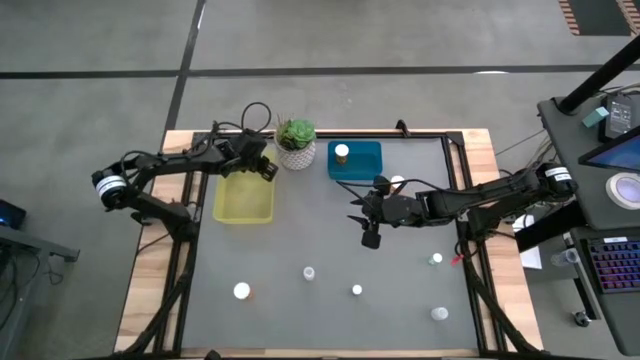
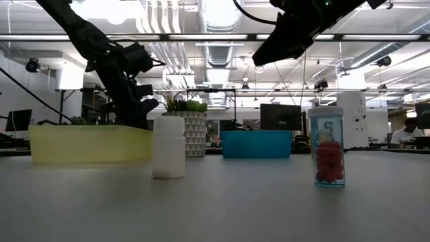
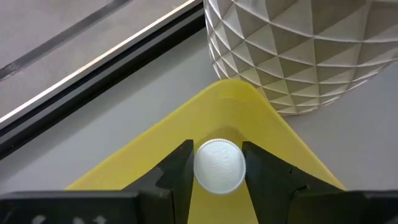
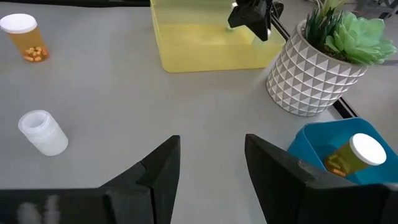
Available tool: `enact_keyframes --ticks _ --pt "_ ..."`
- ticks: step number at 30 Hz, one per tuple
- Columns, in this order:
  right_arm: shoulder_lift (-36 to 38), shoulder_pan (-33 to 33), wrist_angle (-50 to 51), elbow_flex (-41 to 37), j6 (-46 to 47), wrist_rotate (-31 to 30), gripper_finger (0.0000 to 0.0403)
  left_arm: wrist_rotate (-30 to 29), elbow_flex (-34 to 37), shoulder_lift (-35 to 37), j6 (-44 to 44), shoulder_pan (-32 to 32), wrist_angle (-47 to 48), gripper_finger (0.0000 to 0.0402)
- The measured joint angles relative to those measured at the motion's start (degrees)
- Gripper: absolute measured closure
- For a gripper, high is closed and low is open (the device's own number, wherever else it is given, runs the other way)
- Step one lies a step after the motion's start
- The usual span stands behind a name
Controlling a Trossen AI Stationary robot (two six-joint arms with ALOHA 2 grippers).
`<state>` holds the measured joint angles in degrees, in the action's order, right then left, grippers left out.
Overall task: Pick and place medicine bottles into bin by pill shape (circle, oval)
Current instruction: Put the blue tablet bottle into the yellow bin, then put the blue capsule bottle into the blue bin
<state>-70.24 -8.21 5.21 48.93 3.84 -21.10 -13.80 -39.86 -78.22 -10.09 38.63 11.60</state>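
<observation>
My left gripper (image 1: 269, 171) hangs over the far right corner of the yellow tray (image 1: 243, 205), shut on a medicine bottle of which only the round white cap (image 3: 219, 165) shows. My right gripper (image 4: 210, 162) is open and empty above the middle of the table (image 1: 368, 215). An amber bottle (image 4: 354, 155) lies in the blue tray (image 1: 362, 165). Several more bottles stand on the near half of the table, among them a white one (image 2: 168, 146) and a clear one with red pills (image 2: 327, 146). My left gripper pinches the bottle's white cap (image 3: 202, 169) by two opposite sides between its two fingers (image 3: 180, 171). The fingers point down from above. The bottle stands upright in the hold, over the tray's corner; whether its foot rests on the tray floor is hidden.
A green plant in a white faceted pot (image 1: 296, 145) stands between the two trays, close beside my left gripper. Loose bottles lie toward the table's near edge (image 1: 242, 291), (image 1: 309, 272), (image 1: 357, 290) and near right (image 1: 439, 313). A raised frame runs round the table.
</observation>
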Motion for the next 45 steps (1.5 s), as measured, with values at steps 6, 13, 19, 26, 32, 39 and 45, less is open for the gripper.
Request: enact_keyframes --ticks 6,13,19,26,32,39,45 --pt "0.0 0.0 0.0 0.0 -0.3 0.0 0.0229 0.4 0.0 0.0 0.0 0.0 0.2 0.0288" --pt "0.0 0.0 0.0 0.0 -0.4 0.0 0.0229 1.4 0.0 0.4 0.0 0.0 1.0 0.0250" --pt "0.0 0.0 0.0 0.0 -0.4 0.0 0.0229 1.4 0.0 0.9 0.2 0.0 1.4 0.0213" --pt "0.0 0.0 0.0 0.0 -0.4 0.0 0.0229 1.4 -0.4 5.6 1.7 -0.1 7.3 0.0205" --pt "0.0 0.0 0.0 0.0 -0.1 0.0 0.0229 1.6 -0.6 14.5 1.6 -2.7 8.9 0.0204" --pt "-0.3 -0.2 -0.2 0.0 2.6 0.1 0.0229 1.6 -0.6 25.0 1.4 -12.2 7.8 0.0204" --pt "-2.7 -1.9 -1.6 0.1 2.6 0.5 0.0229 1.7 -0.5 29.3 1.4 -24.3 2.3 0.0204"
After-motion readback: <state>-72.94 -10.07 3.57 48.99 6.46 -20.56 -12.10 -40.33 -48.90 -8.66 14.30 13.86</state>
